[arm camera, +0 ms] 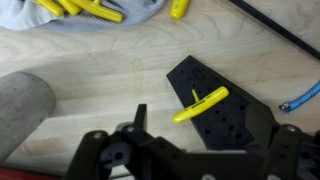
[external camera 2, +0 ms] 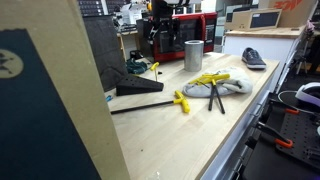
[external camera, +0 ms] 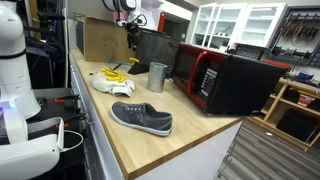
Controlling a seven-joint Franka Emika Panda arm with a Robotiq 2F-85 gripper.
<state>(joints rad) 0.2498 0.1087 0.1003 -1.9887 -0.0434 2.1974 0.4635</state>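
The end effector (arm camera: 200, 140) hangs over a light wooden bench (external camera: 195, 115) with its jaws spread wide and nothing between them. In the wrist view its dark fingers (arm camera: 140, 115) come in from the lower edge. Just beyond them lies a black wedge-shaped perforated holder (arm camera: 225, 115). A yellow T-handled hex key (arm camera: 200, 103) stands stuck in one of the holder's holes, apart from the fingers.

In an exterior view the holder (external camera 2: 140, 86) sits well in from the bench's front edge, with the hex key (external camera 2: 155, 68) rising from its low end. It is towards the end of the bench where a brown cardboard box (external camera: 100, 38) stands.

A grey metal cylindrical cup (external camera: 157, 76) stands upright near the holder, towards the middle of the bench; the wrist view shows it at the left (arm camera: 25, 105). A crumpled grey cloth (external camera 2: 228, 85) lies close to the front edge. Several yellow-handled tools (external camera 2: 208, 80) rest on it.

A long black rod with a yellow handle (external camera 2: 150, 103) lies flat on the bench between the holder and the front edge. A dark grey slip-on shoe with a white sole (external camera: 140, 118) rests on its sole towards the opposite end of the bench, well apart from the holder. A red and black microwave oven (external camera: 225, 80) stands along the back edge. A blue cable (arm camera: 300, 98) shows at the right of the wrist view.
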